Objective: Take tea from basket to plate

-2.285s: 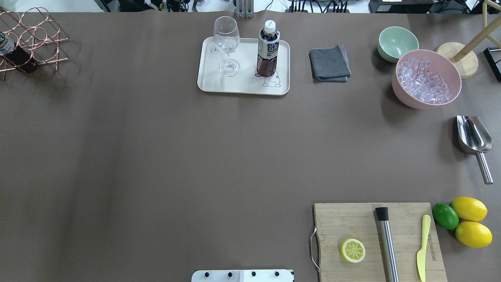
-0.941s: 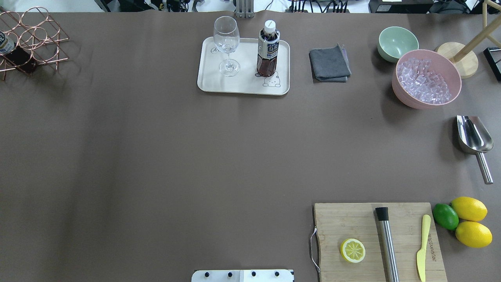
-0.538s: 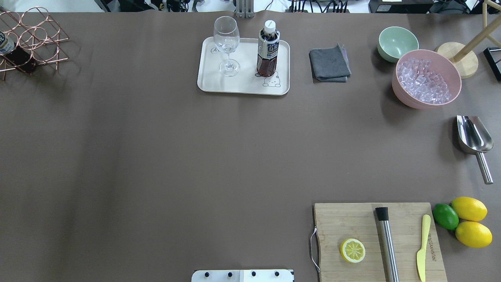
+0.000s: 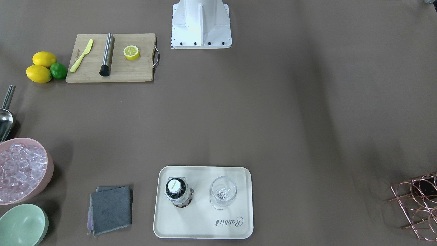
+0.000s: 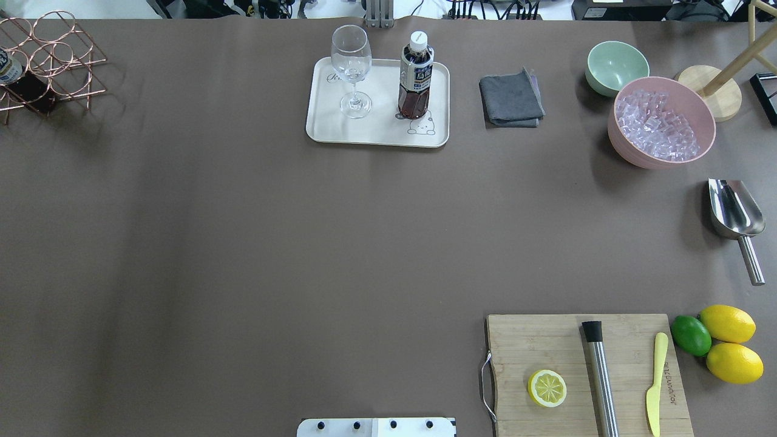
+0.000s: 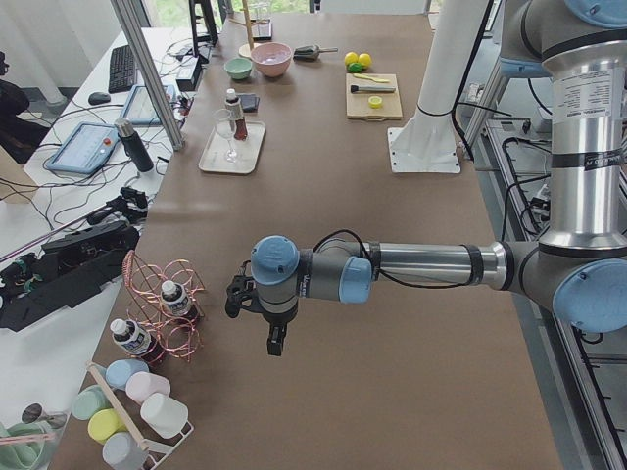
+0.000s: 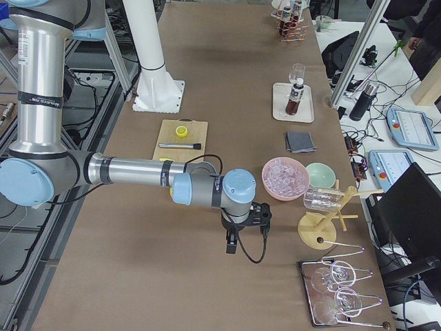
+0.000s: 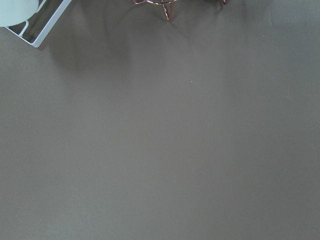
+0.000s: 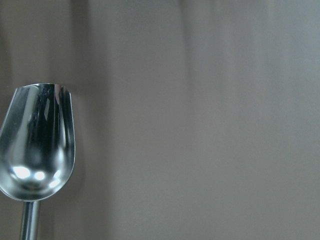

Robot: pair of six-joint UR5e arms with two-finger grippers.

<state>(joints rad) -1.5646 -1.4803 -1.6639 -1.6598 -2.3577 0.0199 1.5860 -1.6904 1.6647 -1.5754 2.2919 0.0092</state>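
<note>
tea bottle (image 5: 416,76) stands upright on the plate (image 5: 376,130), white cap up, dark liquid inside, its base just by the grey cartoon drawing. a wine glass (image 5: 352,73) stands upright on the same plate, beside the bottle and apart from it.

basket (image 5: 54,60) sits at the table's far left corner, well apart from the plate. a second bottle (image 5: 27,91) of the same kind lies in one of its ring cells.

left gripper (image 6: 275,345) hangs pointing down over bare table, near the basket and touching nothing. it shows only in the side view, so whether its fingers are spread or closed cannot be told. its wrist camera sees brown table cover and the basket's feet along the top edge.

right gripper (image 7: 232,246) hangs pointing down over the table's right end, near the pink bowl (image 5: 625,155) of ice. it too shows only from the side, so its state cannot be told. its wrist camera looks down on the steel scoop (image 9: 37,145), which lies flat on the table.

also on the table: a folded grey cloth (image 5: 511,100) just right of the plate, a pale green bowl (image 5: 613,67) touching or nearly touching the pink bowl, and a cutting board (image 5: 522,346) bearing a lemon half (image 5: 547,388), a steel bar (image 5: 601,376) and a yellow knife (image 5: 655,385).
</note>
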